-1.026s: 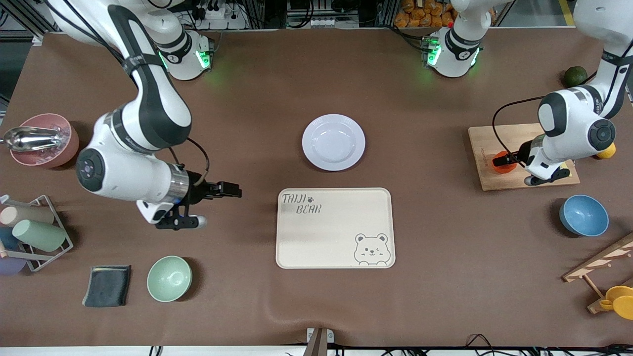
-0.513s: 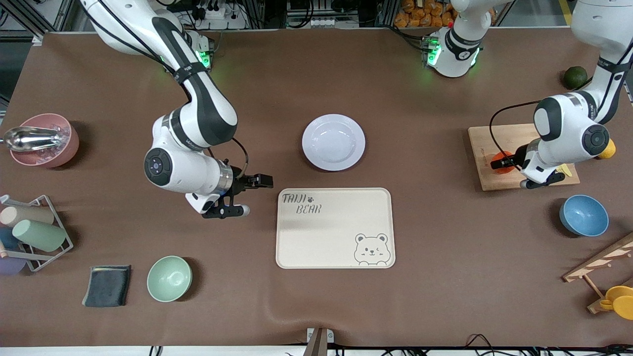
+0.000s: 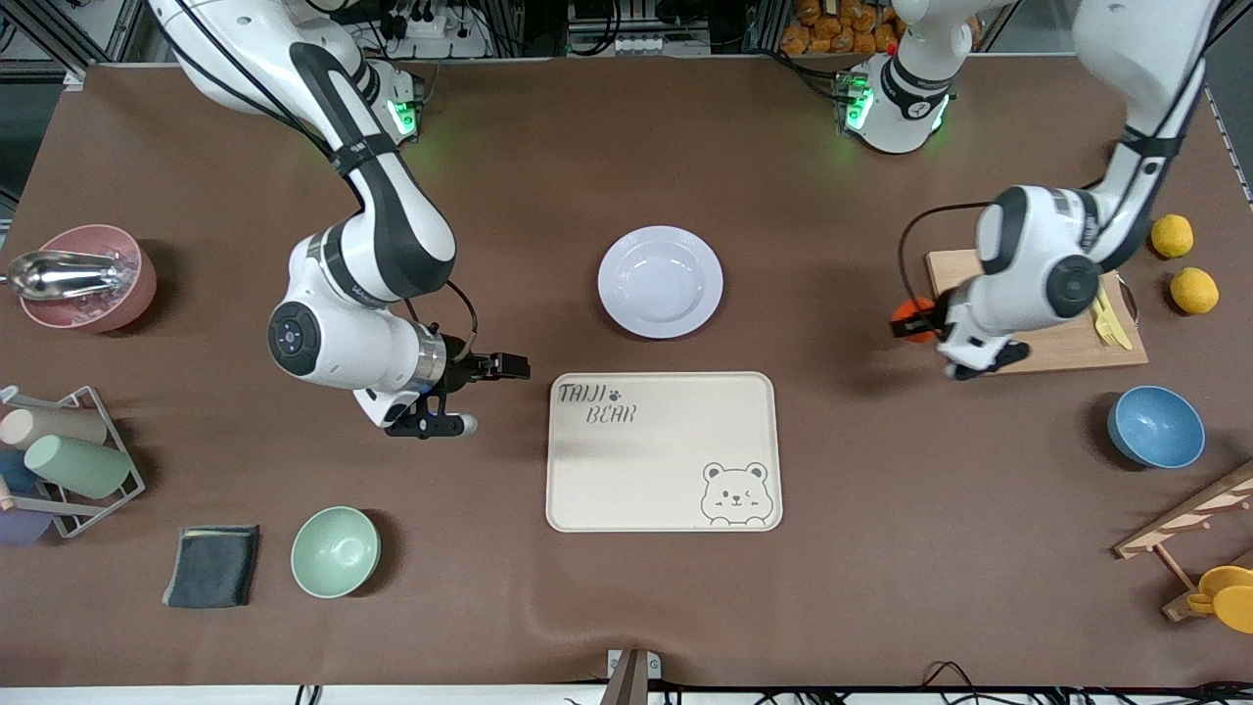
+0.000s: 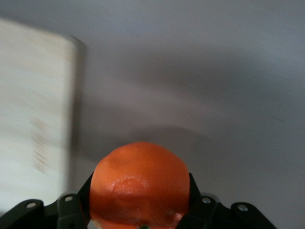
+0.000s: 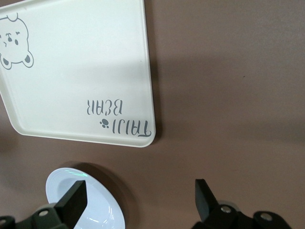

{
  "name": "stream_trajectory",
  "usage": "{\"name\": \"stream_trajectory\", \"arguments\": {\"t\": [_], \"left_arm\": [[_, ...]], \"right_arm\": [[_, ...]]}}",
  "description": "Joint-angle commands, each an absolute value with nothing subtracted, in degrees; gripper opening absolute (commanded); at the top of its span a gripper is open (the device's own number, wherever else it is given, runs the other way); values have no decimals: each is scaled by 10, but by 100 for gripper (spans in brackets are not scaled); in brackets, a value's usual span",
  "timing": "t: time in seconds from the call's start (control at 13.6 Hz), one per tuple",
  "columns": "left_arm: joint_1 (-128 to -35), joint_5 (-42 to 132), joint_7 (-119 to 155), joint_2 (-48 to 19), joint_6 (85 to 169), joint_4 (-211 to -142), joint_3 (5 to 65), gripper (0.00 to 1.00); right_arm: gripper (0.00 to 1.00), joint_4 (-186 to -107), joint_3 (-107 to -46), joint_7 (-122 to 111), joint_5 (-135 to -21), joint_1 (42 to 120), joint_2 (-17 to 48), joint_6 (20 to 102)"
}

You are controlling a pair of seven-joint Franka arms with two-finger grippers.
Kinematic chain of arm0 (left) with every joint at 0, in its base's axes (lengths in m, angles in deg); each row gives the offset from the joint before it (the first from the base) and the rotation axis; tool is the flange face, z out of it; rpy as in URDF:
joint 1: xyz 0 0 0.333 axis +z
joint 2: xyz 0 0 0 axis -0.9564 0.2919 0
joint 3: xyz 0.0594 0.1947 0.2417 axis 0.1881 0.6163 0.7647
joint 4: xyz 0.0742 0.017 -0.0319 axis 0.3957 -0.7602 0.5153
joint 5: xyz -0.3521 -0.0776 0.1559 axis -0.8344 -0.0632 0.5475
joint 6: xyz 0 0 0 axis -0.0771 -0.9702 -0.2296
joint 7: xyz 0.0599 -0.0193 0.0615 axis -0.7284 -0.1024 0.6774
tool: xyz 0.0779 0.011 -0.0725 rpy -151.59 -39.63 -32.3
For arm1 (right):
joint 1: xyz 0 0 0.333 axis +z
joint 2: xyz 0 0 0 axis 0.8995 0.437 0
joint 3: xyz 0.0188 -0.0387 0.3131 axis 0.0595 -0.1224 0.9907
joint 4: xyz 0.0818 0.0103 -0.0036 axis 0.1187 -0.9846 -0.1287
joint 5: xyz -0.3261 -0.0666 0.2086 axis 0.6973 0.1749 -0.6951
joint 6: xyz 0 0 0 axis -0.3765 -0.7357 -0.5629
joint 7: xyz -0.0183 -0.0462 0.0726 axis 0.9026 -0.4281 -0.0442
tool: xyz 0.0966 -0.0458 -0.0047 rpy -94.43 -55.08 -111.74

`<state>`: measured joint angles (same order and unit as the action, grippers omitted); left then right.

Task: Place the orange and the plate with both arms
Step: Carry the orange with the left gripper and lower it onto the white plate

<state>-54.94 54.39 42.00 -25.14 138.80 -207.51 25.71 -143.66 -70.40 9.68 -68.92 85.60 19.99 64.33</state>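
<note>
The orange (image 3: 918, 311), small and red-orange, sits between the fingers of my left gripper (image 3: 910, 323). The gripper holds it over the bare cloth just off the wooden cutting board (image 3: 1062, 338), on the plate's side. The orange fills the lower left wrist view (image 4: 140, 183). The white plate (image 3: 661, 282) lies mid-table, farther from the front camera than the cream bear tray (image 3: 664, 450). My right gripper (image 3: 511, 366) is open and empty, beside the tray's corner toward the right arm's end. In the right wrist view its fingers (image 5: 74, 202) frame the plate's rim (image 5: 102, 205).
Two lemons (image 3: 1172, 235) and a blue bowl (image 3: 1155, 426) lie near the cutting board. A green bowl (image 3: 335, 551), a dark cloth (image 3: 212, 565), a cup rack (image 3: 59, 460) and a pink bowl (image 3: 88, 277) stand at the right arm's end.
My left gripper has carried the orange off the cutting board toward the plate. My right arm swung in toward the tray, then held nearly still beside it.
</note>
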Motion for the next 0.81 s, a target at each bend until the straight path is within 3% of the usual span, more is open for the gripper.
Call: {"name": "stream_trajectory", "arguments": {"t": [0.0,0.22,0.51,0.73], "left_arm": [[-545,536,543,-268,1363,-2069,165,20],[-558,534,668,-241,1364,-2048,72,20],[-670,537,850,-165,1364,-1963,65,20],[-738,543,950,-95,1367,-1889,68,20]], "right_arm": [[100,-1456,-700,90,-701,844,189,647],[100,-1464,-699,90,-702,843,188,647],[100,-1541,-700,68,-789,843,153,649],[100,-1586,-699,54,-793,849,130,648]]}}
